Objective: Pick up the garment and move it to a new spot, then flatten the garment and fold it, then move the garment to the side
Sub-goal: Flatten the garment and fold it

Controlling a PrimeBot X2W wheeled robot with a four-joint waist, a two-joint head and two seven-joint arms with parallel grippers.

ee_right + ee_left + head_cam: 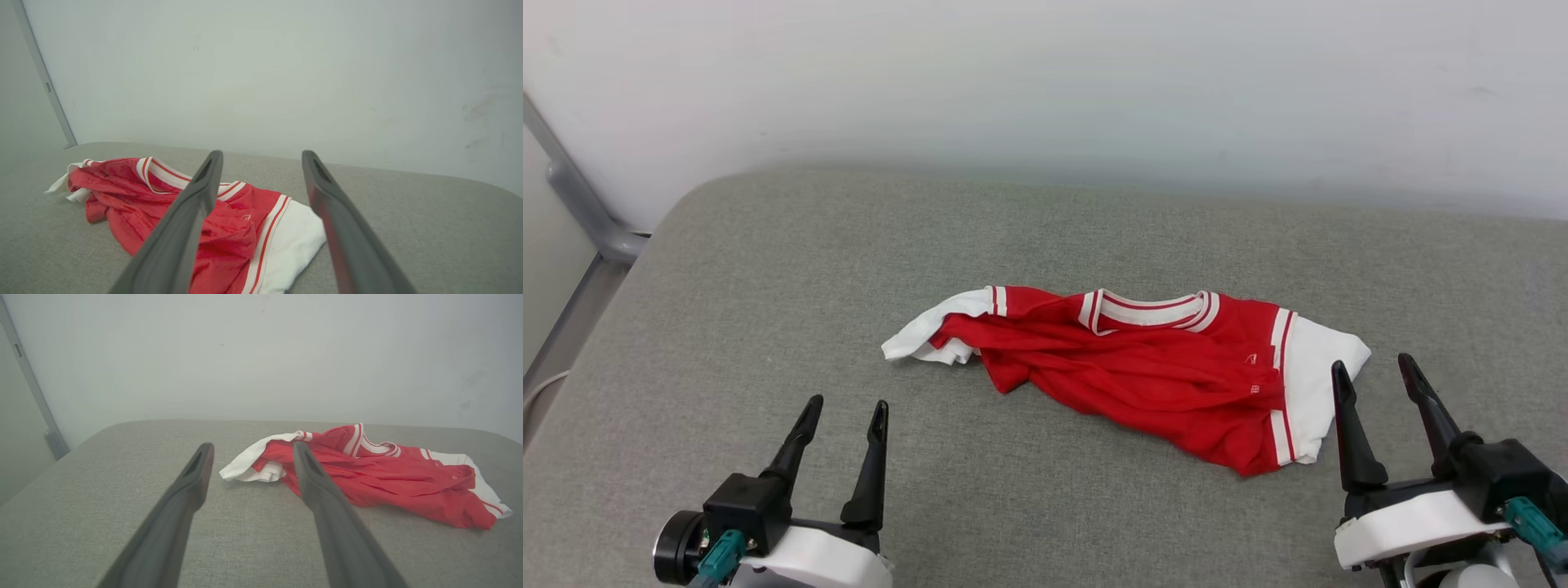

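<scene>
The garment [1160, 371] is a red T-shirt with white sleeves and striped trim, lying crumpled on the grey cushioned surface [768, 286], collar toward the wall. My left gripper [845, 404] stands open at the lower left, apart from the shirt's left white sleeve. My right gripper [1376, 367] is open at the lower right, just beside the right white sleeve. In the left wrist view the garment [380, 477] lies ahead and to the right of that gripper [251, 446]. Seen from the right wrist, the garment [135, 196] lies to the left, its white sleeve between the open fingers [206, 175].
A pale wall [1045, 90] rises right behind the surface. A grey metal frame [580, 204] stands at the far left past the rounded corner. Bare grey cushion stretches to the left and in front of the shirt.
</scene>
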